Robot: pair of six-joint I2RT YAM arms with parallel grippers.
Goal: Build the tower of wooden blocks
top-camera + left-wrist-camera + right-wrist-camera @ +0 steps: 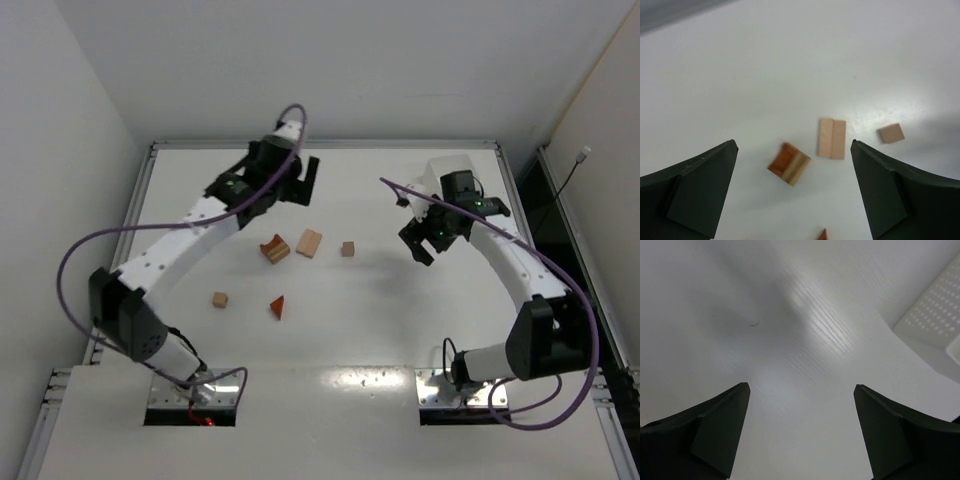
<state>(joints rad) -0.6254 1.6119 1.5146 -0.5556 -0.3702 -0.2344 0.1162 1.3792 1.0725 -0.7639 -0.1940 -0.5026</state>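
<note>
The left jaws are released and wide apart, with nothing between their 2 dark, matte, wedge-shaped fingers (700, 192). Below them, seen through the gap, lies the arch block (789, 163). It has smooth wood, a reddish-brown face on one side and pale tan on the other, and it lies tipped on its side. Just to its right, not touching, is a pale tan bar block (832, 138). It is flat and rectangular, with a fine line down its length like 2 bars side by side. Farther right, near the tip of the right-hand finger, sits a small tan cube (891, 133). The point of a reddish-brown triangular wedge (823, 235) shows at the lower edge.

The right jaws are also released and hold nothing, and their dark fingers (705, 440) hang over bare counter (805, 330), which is white with a faint wood grain. A white perforated plastic bin (932, 315) stands to their right.

From above, the wood block tower is unbuilt: 5 blocks lie singly in the counter's middle, none stacked. The arch, bar and cube form a row, nearer the bases than the left jaws and left of the right jaws. The wedge and another tan cube (220, 299) lie closer to the bases.
</note>
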